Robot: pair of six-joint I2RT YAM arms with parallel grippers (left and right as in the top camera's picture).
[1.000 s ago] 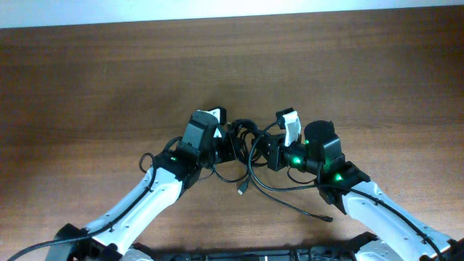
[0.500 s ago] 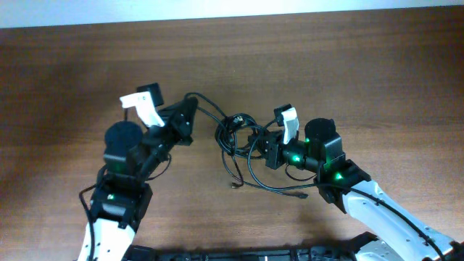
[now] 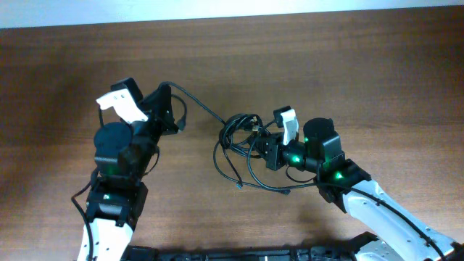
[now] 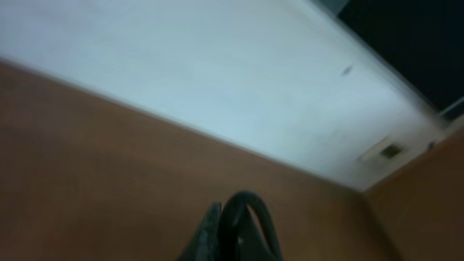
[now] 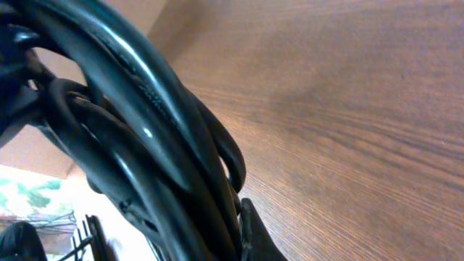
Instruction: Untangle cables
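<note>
The cables [image 3: 238, 148] are a knot of thin black cords in the middle of the brown table. One cord [image 3: 197, 103] runs taut from the knot up-left to my left gripper [image 3: 165, 91], which is shut on its looped end; the loop shows at the fingertips in the left wrist view [image 4: 250, 221]. My right gripper [image 3: 259, 148] is shut on the knot's right side; its wrist view is filled by the bundled cords [image 5: 138, 138] pressed against a fingertip [image 5: 254, 235]. Loose plug ends [image 3: 240, 185] hang toward the front.
The wooden table [image 3: 326, 58] stretches on all sides. A pale wall strip [image 3: 217, 9] lines the far edge. A second loose plug end [image 3: 286, 193] lies in front of the right arm. The arm bases sit at the front edge.
My left gripper has pulled away up-left from the knot, drawing one cord out taut. The knot has loosened and shifted slightly. My right gripper has stayed in place, still holding the knot.
</note>
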